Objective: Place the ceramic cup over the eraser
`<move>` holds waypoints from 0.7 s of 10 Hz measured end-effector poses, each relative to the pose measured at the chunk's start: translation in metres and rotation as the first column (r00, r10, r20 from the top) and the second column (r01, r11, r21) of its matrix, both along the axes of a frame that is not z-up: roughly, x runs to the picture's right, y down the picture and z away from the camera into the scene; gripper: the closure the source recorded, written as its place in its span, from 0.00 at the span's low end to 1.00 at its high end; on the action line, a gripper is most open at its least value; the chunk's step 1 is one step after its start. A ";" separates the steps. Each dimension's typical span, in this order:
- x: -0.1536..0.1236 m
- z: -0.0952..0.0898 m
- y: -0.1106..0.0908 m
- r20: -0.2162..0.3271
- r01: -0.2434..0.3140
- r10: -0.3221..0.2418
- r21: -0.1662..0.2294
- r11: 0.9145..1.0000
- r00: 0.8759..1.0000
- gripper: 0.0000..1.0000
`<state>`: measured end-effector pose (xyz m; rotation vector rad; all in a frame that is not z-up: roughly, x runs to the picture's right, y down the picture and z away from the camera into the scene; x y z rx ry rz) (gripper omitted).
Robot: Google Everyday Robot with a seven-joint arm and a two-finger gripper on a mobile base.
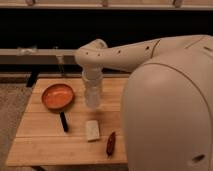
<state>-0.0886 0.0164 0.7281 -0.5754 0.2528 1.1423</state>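
My arm reaches from the right across the wooden table (45, 145). The gripper (93, 95) hangs straight down from the wrist over the table's middle, just right of the orange pan. A pale whitish shape sits at the gripper there; it may be the ceramic cup, but I cannot tell it apart from the gripper. The eraser (92, 130), a small white block, lies flat on the table just in front of the gripper, apart from it.
An orange pan (57, 96) with a black handle (64, 121) lies on the table's left. A small dark red object (111, 143) lies near the front edge, right of the eraser. My large white arm housing (170, 115) hides the table's right side.
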 end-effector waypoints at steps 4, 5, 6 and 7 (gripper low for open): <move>-0.086 -0.054 0.019 0.198 0.131 -0.129 0.003 0.991 0.972 1.00; -0.103 -0.063 0.025 0.239 0.164 -0.160 0.004 0.986 0.958 1.00; -0.118 -0.070 0.030 0.273 0.195 -0.189 0.007 0.981 0.943 1.00; -0.131 -0.074 0.035 0.303 0.224 -0.217 0.009 0.974 0.928 1.00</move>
